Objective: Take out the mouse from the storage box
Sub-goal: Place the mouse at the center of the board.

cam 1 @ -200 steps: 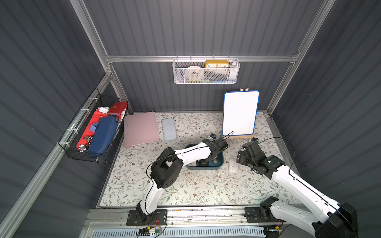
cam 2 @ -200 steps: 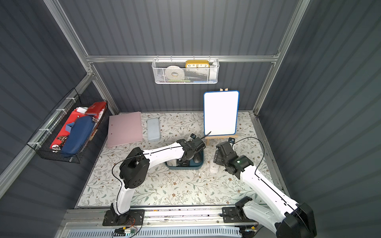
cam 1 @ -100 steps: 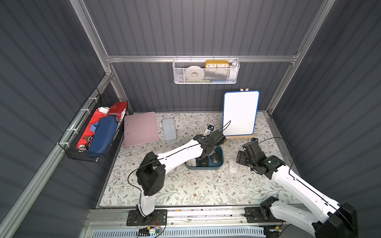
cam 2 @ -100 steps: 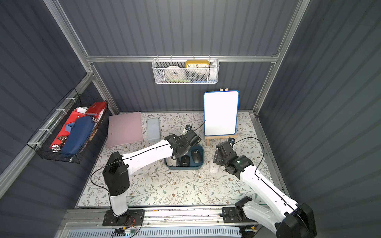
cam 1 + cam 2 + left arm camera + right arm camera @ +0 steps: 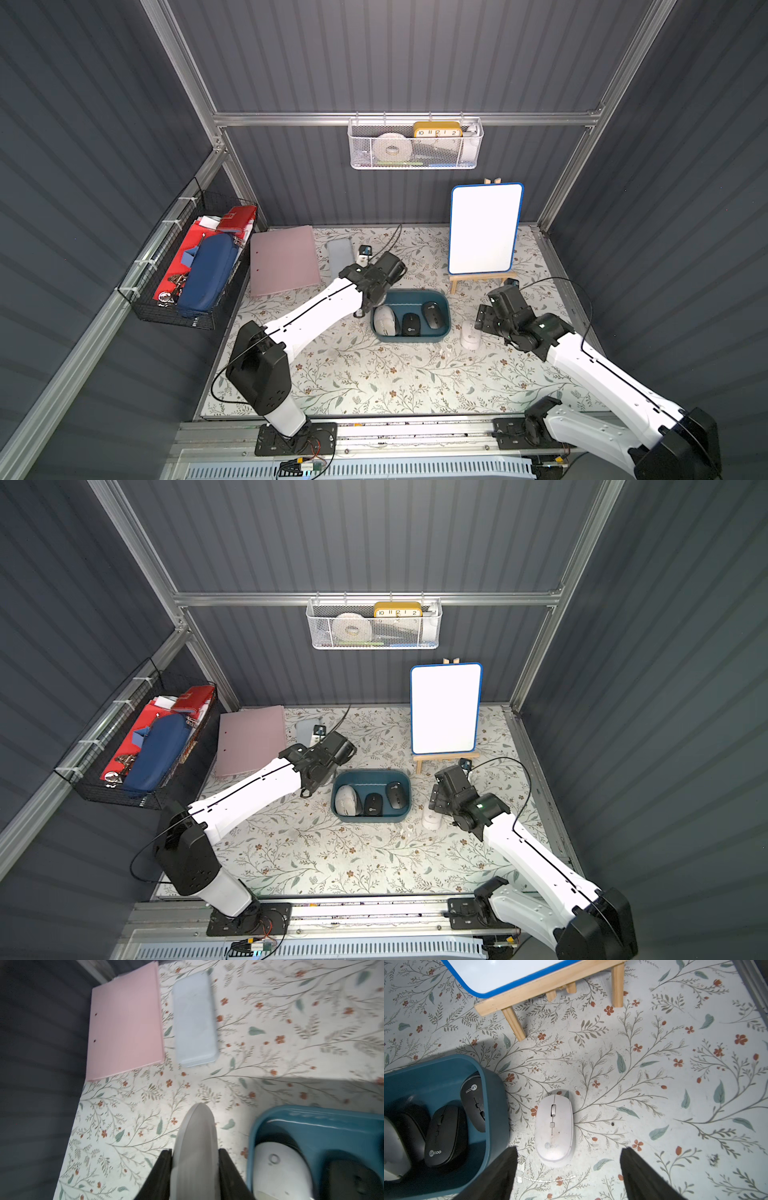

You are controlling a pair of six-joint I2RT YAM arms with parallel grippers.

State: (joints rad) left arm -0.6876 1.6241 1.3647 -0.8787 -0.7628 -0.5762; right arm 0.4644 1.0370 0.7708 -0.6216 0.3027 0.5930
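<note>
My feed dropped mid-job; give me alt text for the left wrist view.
The left tool grips a pale grey mouse edge-on, just outside the teal storage box, which holds a white mouse and a black mouse. A pink folder and a pale-blue case lie farther off on the floral table.

The left arm (image 5: pixel 316 311) stretches forward over the counter (image 5: pixel 353 374) with its wrist bent down. Its tool (image 5: pixel 195 1151) is clamped on a pale mouse (image 5: pixel 195 1126), one finger on each side. The right arm (image 5: pixel 602 374) extends in from the right. Its tool (image 5: pixel 569 1148) points down, jaws wide apart.
</note>
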